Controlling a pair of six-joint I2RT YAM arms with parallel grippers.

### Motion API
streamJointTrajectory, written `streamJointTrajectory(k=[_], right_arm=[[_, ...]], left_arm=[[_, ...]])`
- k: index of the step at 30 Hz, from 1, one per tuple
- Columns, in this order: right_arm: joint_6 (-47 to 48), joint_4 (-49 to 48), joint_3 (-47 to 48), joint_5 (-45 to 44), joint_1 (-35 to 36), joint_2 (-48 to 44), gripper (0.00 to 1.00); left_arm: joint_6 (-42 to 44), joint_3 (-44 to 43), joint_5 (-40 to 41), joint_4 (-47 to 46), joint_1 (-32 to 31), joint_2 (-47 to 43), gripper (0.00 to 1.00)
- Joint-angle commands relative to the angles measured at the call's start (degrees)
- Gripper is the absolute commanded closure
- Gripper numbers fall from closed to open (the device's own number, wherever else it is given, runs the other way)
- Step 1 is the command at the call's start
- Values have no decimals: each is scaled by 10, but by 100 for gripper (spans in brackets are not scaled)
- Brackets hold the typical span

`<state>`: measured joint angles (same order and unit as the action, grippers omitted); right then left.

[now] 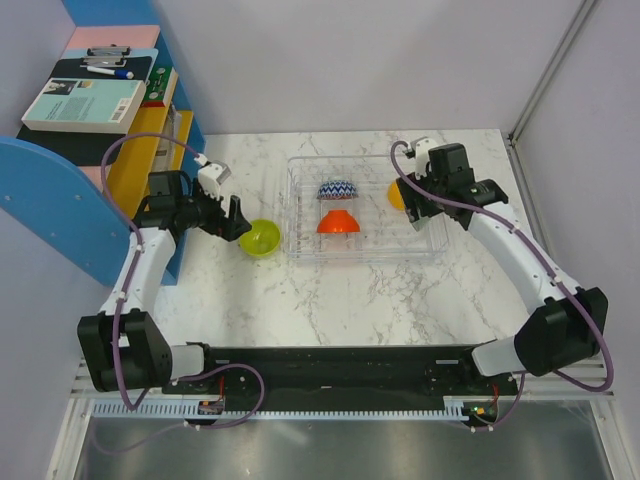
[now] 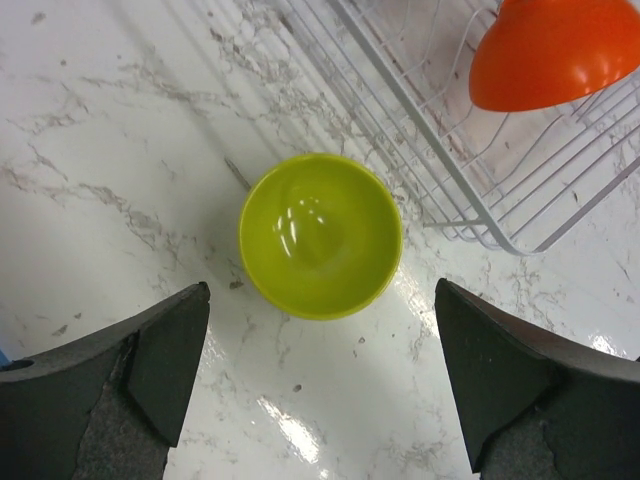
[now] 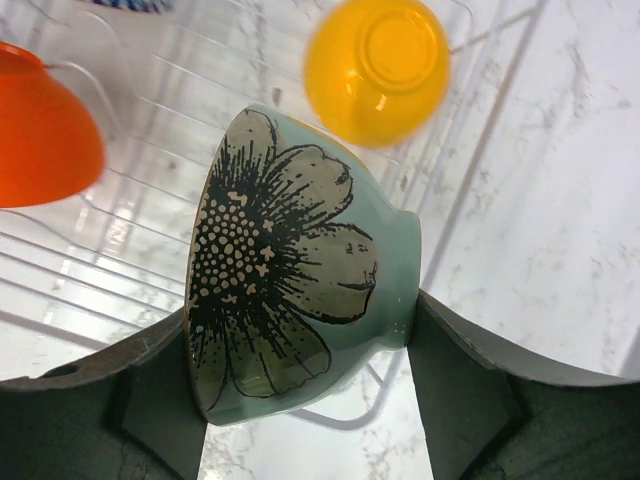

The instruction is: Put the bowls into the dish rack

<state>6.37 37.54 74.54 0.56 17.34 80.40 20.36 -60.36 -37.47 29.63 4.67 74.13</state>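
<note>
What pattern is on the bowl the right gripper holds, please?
A black flower on the mint-green bowl; right wrist view.

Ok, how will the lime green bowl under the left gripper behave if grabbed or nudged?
The lime green bowl looks like thin glossy plastic: probably light and slippery. It sits upright on the shiny marble table, so a nudge would likely just slide it. Its rounded wall might slip from the left gripper.

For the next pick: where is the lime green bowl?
Top view: the lime green bowl stands on the table, just left of the dish rack.
</note>
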Motion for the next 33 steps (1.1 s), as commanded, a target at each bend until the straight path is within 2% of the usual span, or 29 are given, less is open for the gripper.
streamJointTrajectory(k=[1, 7, 14, 33], right_arm=[[32, 1, 22, -145, 29, 25, 100], [30, -2, 10, -247, 77, 66, 100], [33, -8, 9, -330, 97, 126, 100], [48, 0, 9, -410, 124, 216, 100]], left_arm=[[24, 23, 16, 0, 12, -18, 0], [22, 45, 13, -15, 24, -44, 0], [22, 52, 6, -22, 26, -50, 0], [26, 59, -1, -26, 27, -50, 0]])
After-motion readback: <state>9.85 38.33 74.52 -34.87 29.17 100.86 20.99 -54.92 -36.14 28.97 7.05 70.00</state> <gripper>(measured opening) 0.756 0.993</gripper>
